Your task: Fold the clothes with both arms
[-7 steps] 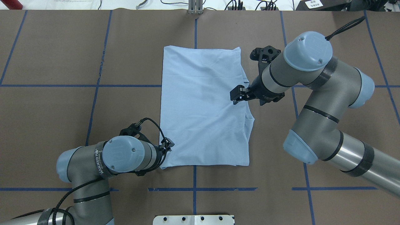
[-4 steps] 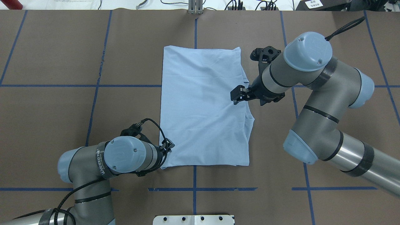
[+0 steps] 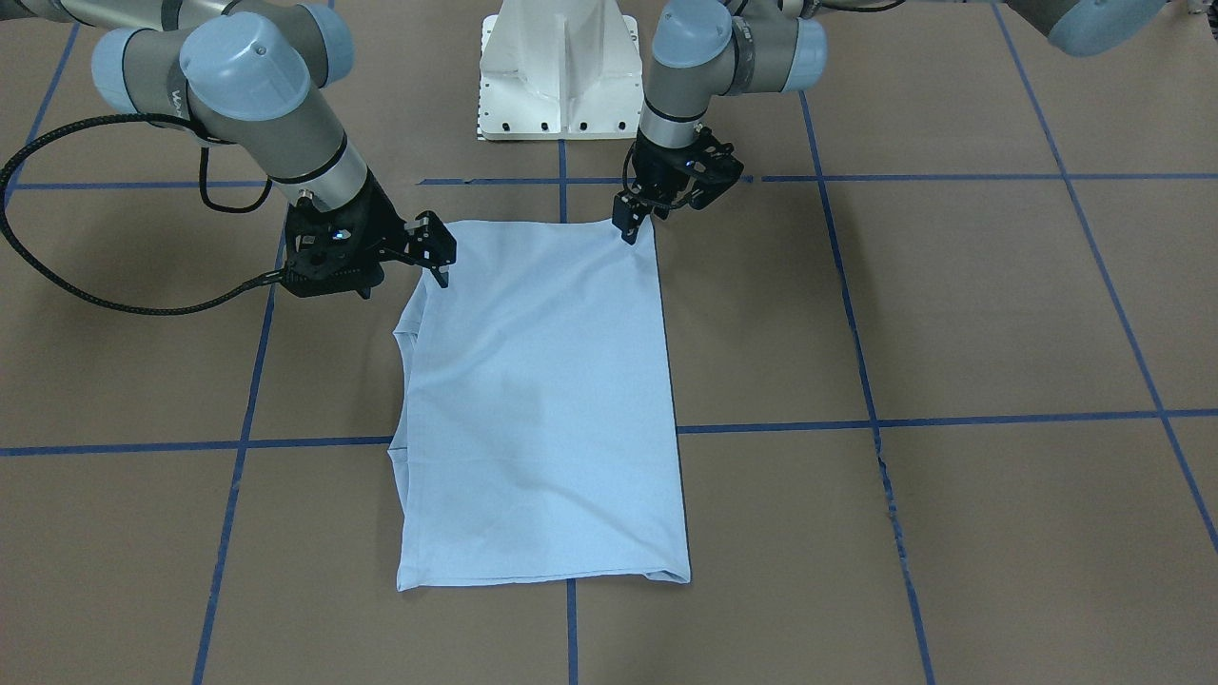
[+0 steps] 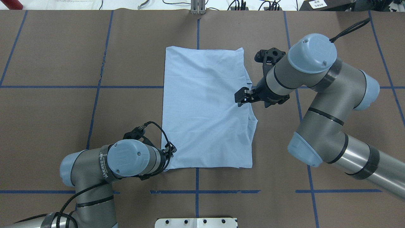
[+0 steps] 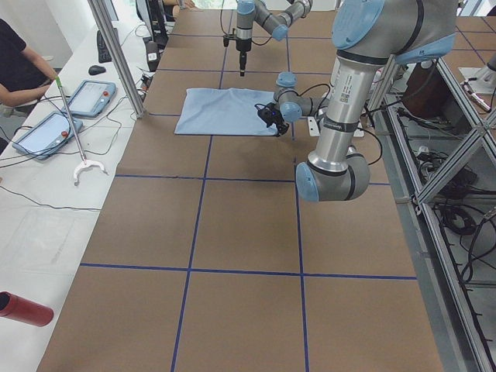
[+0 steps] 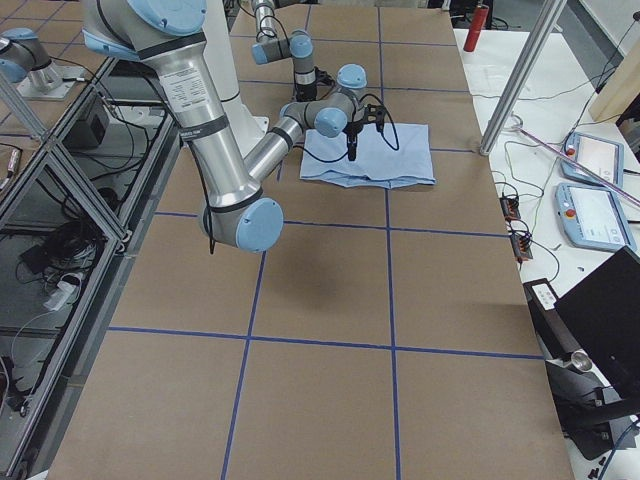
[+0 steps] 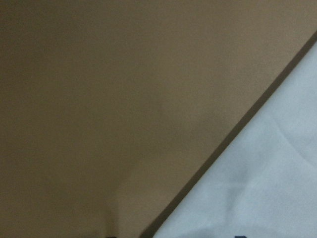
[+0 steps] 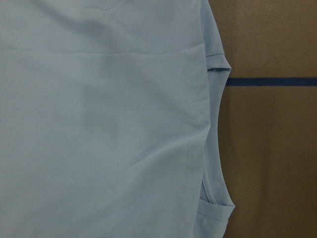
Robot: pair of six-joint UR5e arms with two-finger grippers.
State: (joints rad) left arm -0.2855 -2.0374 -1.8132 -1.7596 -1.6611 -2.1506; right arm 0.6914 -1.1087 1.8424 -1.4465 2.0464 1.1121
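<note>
The clothes are one pale light-blue T-shirt (image 4: 205,107) lying folded into a long rectangle on the brown table, with no print showing. A sleeve edge sticks out along its right side (image 8: 215,124). My left gripper (image 4: 171,148) sits low at the shirt's near left corner (image 3: 645,233). The left wrist view shows only table and the shirt's edge (image 7: 267,188), so I cannot tell how its jaws stand. My right gripper (image 4: 239,97) hovers over the shirt's right edge about halfway along, also seen as the right gripper (image 3: 438,255), open with nothing between its fingers.
The white pedestal base (image 3: 561,76) stands at the robot's side of the table. Blue tape lines (image 4: 196,191) cross the brown table cover. Beside the table, a bench holds tablets (image 5: 89,97), a person sits there, and a metal post (image 5: 116,54) stands at its edge.
The right gripper has drifted slightly to the right, towards the shirt's edge. The left arm has barely moved; its gripper stays at the shirt's corner.
</note>
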